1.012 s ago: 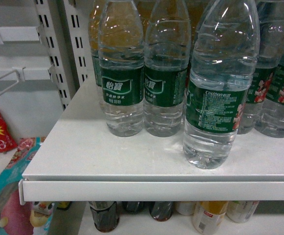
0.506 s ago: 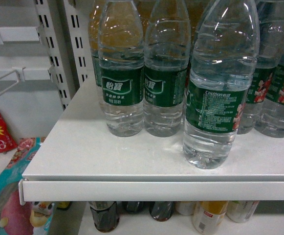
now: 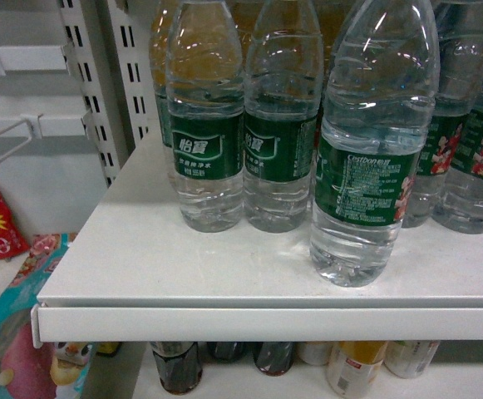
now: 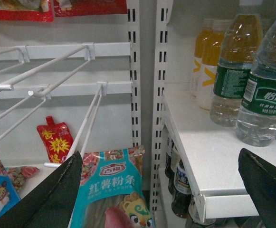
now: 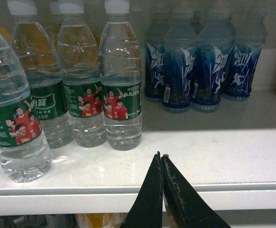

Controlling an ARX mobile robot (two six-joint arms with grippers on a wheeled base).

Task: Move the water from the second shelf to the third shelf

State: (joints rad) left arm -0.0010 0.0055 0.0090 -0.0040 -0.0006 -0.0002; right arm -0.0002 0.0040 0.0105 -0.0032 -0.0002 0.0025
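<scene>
Several water bottles with green labels stand on a white shelf (image 3: 224, 274). One water bottle (image 3: 366, 166) stands forward of the row, near the shelf's front edge; it shows in the right wrist view as the water bottle (image 5: 14, 123) at far left. My right gripper (image 5: 160, 156) is shut with nothing in it, in front of the shelf lip and to the right of the bottles. My left gripper (image 4: 160, 153) is open and empty, left of the shelf corner, with a water bottle (image 4: 266, 99) far to its right. Neither gripper shows in the head view.
White wire hooks (image 4: 57, 80) and a slotted upright (image 4: 135, 95) stand left of the shelf, above a teal packet (image 4: 114, 190) and a red packet (image 4: 54, 137). Dark cola bottles (image 3: 177, 366) sit on the shelf below. Blue bottles (image 5: 204, 61) stand right of the water, orange-drink bottles (image 4: 206, 61) behind.
</scene>
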